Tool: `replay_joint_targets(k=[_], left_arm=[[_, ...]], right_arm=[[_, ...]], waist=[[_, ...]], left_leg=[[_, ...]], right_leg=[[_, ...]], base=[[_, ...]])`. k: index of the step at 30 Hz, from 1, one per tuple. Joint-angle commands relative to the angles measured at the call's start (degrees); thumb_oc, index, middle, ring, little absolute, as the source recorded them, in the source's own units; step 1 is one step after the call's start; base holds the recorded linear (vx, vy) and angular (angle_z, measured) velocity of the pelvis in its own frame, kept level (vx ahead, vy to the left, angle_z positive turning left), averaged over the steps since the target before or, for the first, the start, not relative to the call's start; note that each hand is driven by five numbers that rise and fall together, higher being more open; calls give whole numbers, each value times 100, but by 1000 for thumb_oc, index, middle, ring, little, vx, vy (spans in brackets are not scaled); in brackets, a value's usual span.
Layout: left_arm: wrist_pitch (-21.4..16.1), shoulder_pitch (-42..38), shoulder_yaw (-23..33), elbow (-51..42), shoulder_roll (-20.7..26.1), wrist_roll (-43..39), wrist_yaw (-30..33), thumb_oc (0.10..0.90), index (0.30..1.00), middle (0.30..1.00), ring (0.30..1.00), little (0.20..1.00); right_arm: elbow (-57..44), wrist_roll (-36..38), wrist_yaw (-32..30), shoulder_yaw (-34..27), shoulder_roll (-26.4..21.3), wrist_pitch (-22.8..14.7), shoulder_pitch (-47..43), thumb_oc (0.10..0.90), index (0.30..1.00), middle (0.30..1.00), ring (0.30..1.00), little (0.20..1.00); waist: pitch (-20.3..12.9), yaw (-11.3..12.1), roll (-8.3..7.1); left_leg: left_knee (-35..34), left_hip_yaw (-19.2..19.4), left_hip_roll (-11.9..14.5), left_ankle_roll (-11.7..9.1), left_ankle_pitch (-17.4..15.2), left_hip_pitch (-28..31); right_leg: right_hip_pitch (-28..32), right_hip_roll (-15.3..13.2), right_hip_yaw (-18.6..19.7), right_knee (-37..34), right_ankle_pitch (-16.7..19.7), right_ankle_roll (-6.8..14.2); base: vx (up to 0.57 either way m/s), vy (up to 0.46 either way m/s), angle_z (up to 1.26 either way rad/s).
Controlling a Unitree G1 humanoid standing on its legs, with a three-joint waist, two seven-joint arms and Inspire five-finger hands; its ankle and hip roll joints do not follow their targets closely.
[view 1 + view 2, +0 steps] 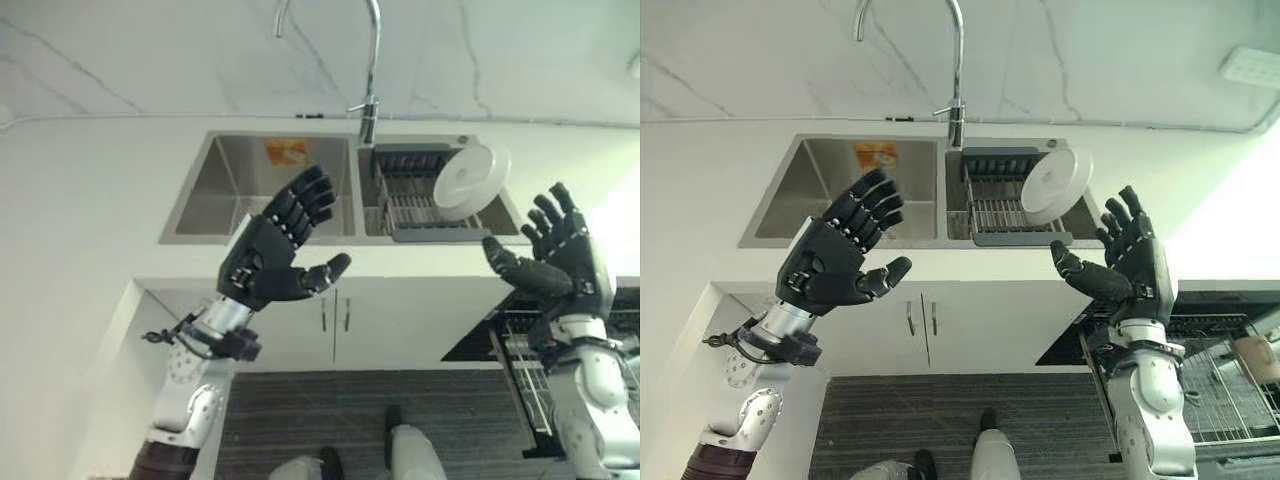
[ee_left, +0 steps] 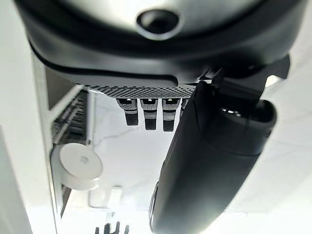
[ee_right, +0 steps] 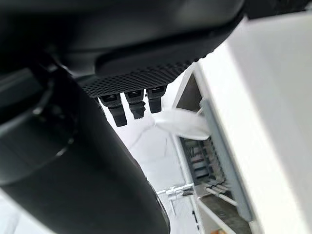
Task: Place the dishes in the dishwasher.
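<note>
A white plate [image 1: 470, 178] stands tilted in the dark dish rack [image 1: 408, 195], which sits in the right bowl of the steel sink [image 1: 222, 186]. The plate leans at the rack's right end, up on its edge, and nothing is holding it.

The left hand [image 1: 275, 252] is up in the air in front of the sink's left bowl, near the bench [image 1: 90, 190] edge. Its fingers are close together and straight, its thumb sticks out to the side — it holds nothing.

The right hand [image 1: 1127, 262] is raised in front of the sink too, just to the right of the rack and a bit nearer than the plate. Its fingers are spread wide, with nothing in them. It is not touching the plate.

A tall bent tap [image 1: 370, 62] stands behind the sink, between the two bowls. Under the bench are white cupboard doors [image 1: 335, 322]. Lower down, right of the sink, the wire dishwasher rack [image 1: 1225, 375] is pulled out — a pale cup [image 1: 1257, 357] sits in it.
</note>
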Motion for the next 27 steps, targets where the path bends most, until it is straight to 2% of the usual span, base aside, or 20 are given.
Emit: replay_joint_targets(k=[1, 6, 10, 14, 18, 21, 27], left_arm=[[-461, -234, 128, -784, 183, -152, -178, 800, 900, 900, 900, 900], [-392, -258, 2, -695, 198, -276, -241, 800, 900, 900, 900, 900], [-360, -273, -110, -644, 238, -291, -303, 800, 900, 900, 900, 900], [-316, -358, -175, -585, 280, -348, -325, 800, 900, 900, 900, 900], [-332, -379, -238, -509, 290, -377, -366, 800, 900, 900, 900, 900], [-292, -445, -324, -471, 306, -460, -413, 800, 900, 900, 900, 900], [-308, -592, -479, -371, 349, -538, -430, 800, 900, 900, 900, 900]], right_arm=[[1, 269, -257, -299, -540, -442, -835, 800, 900, 900, 900, 900], [415, 671, -172, -163, -812, -225, -1255, 800, 900, 900, 900, 900], [817, 678, -197, -16, -1033, -99, -1609, 800, 900, 900, 900, 900], [1169, 537, -497, 64, -1247, -2, -2016, 800, 900, 900, 900, 900], [1359, 587, -533, 90, -1309, 196, -2200, 800, 900, 900, 900, 900], [1650, 1012, -425, 134, -1313, 312, -2309, 800, 900, 900, 900, 900], [2273, 1333, -404, 245, -1359, 426, -2575, 800, 900, 900, 900, 900]], waist=[[-395, 13, -67], [-448, 163, -85], [-490, 251, -94], [-509, 289, -85], [-528, 292, -66], [-545, 299, -61], [-518, 309, -77]], left_leg=[[-174, -320, 546, -564, -893, 532], [-174, -393, 560, -614, -884, 604], [-174, -456, 563, -657, -875, 669], [-174, -483, 626, -721, -879, 712], [-174, -453, 673, -754, -884, 715], [-174, -387, 744, -796, -860, 706], [-174, -289, 835, -822, -876, 751]], right_leg=[[117, 164, -301, 177, -620, 186], [279, 251, -409, 177, -753, 78], [363, 290, -461, 177, -807, 8], [428, 318, -524, 177, -840, -35], [463, 331, -548, 177, -876, -63], [491, 301, -586, 177, -894, -65], [500, 248, -675, 177, -872, -65]], base=[[103, -160, 8], [86, -131, 2], [89, -92, 0], [85, -65, 14], [50, -23, 2], [39, -10, 4], [19, -7, 4]])
